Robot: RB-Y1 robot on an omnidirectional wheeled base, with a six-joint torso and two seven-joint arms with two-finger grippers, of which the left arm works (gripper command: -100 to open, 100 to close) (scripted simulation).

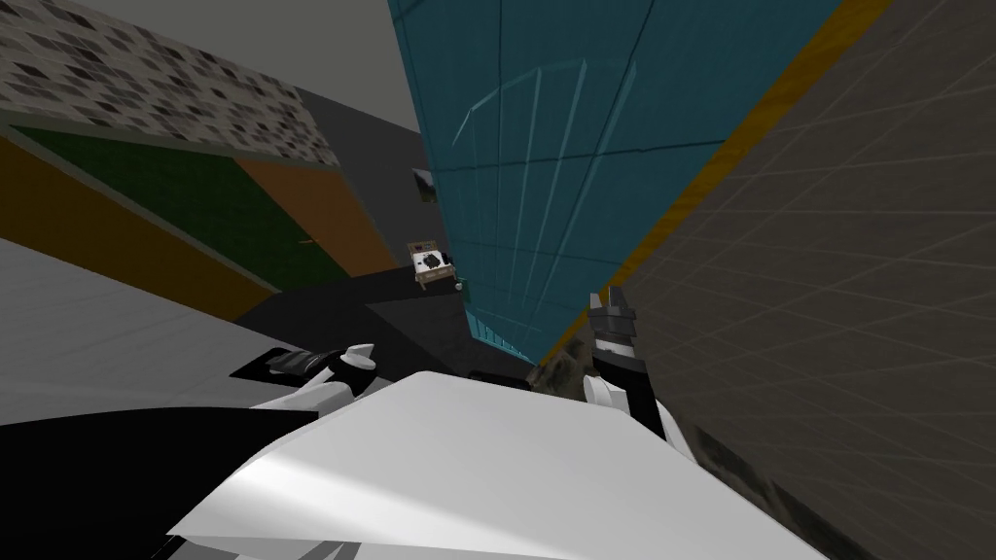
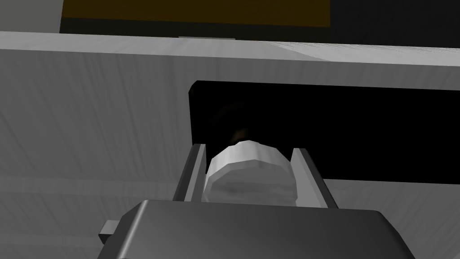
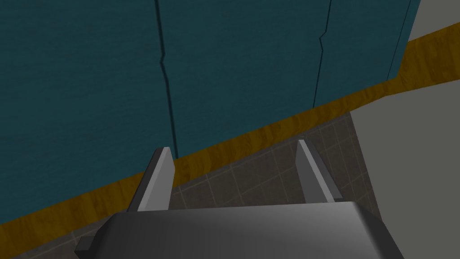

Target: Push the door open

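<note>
Left wrist view, lower centre: the left end effector (image 2: 249, 148) pinches a pale knob (image 2: 249, 175) on the grey door (image 2: 90, 126). The right end effector (image 3: 233, 147) is spread before a teal panel (image 3: 81, 90).

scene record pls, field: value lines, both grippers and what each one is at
left gripper: shut on a white knob
knob mount: black plate on a grey panel
right gripper: open, holding nothing
ahead of right gripper: teal door, brown strip along its edge, tiled surface
right fingers touching door: cannot tell
</note>
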